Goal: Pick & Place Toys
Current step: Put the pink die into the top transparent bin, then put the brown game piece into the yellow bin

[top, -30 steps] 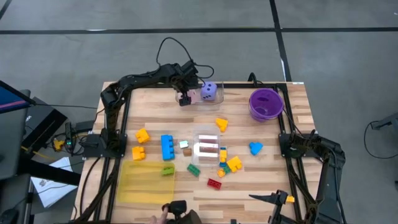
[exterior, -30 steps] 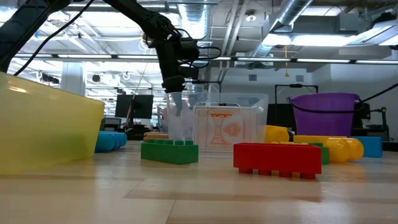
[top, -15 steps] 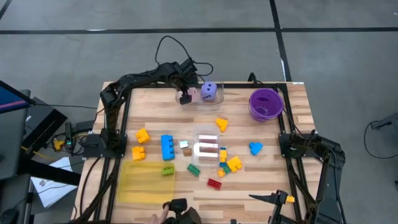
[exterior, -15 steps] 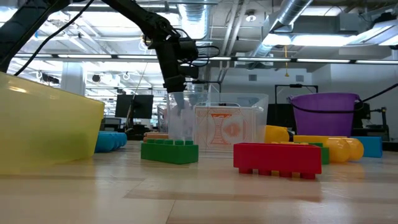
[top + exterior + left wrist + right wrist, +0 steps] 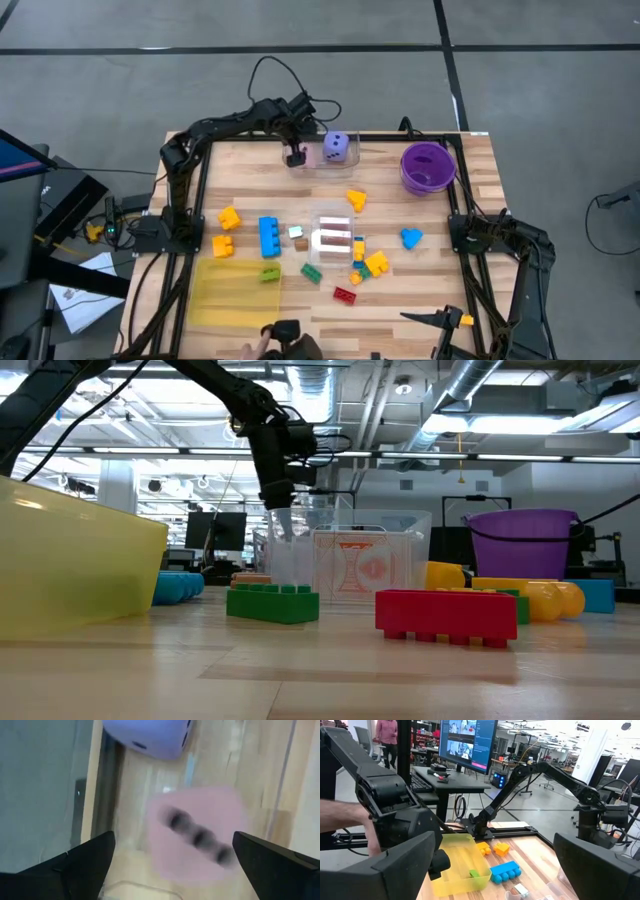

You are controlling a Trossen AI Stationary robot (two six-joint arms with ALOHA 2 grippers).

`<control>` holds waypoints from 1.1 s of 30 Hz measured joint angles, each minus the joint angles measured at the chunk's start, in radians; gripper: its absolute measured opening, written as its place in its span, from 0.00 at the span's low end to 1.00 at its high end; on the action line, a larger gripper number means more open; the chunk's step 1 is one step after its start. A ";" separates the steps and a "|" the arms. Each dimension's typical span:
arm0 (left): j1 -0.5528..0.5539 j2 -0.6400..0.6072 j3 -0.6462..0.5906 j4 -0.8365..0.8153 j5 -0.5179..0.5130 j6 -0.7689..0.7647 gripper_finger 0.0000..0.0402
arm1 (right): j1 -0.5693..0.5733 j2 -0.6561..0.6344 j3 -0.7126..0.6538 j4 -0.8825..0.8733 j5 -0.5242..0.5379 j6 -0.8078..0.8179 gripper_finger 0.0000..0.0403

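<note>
My left gripper (image 5: 296,157) hangs open over a clear box (image 5: 325,162) at the table's far edge. In the left wrist view a blurred pink dotted die (image 5: 200,832) shows below and between the open fingers, touching neither. A purple dotted die (image 5: 338,147) lies in the same box, just beyond it. Other toys lie mid-table: a blue brick (image 5: 268,236), orange bricks (image 5: 229,217), a yellow shape (image 5: 356,199), a green brick (image 5: 311,271) and a red brick (image 5: 345,294). My right gripper (image 5: 440,320) waits open at the near right corner.
A purple round bowl (image 5: 427,166) stands at the far right. A yellow translucent tray (image 5: 236,290) sits at the near left with a green brick at its corner. A second clear box (image 5: 333,238) with cards stands mid-table. A person's hand (image 5: 268,340) shows at the near edge.
My left gripper has stayed over the clear box at the far edge. The pink die stays in the box below it.
</note>
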 joint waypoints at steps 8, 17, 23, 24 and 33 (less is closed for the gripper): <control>-0.008 -0.006 0.001 0.043 0.030 -0.017 1.00 | 0.000 0.000 0.000 0.001 0.000 0.000 0.99; -0.007 -0.152 0.000 0.046 0.056 -0.028 1.00 | 0.000 0.000 0.000 0.001 0.000 0.000 0.99; -0.050 -0.331 -0.034 0.070 0.304 -0.143 1.00 | 0.000 0.000 0.000 0.003 0.000 0.000 0.99; -0.062 -0.366 -0.051 0.077 0.352 -0.159 1.00 | 0.000 0.000 0.000 0.003 -0.001 0.002 0.99; -0.301 -0.671 -0.367 0.312 0.570 -0.227 1.00 | 0.000 0.000 0.000 0.003 -0.010 0.007 0.99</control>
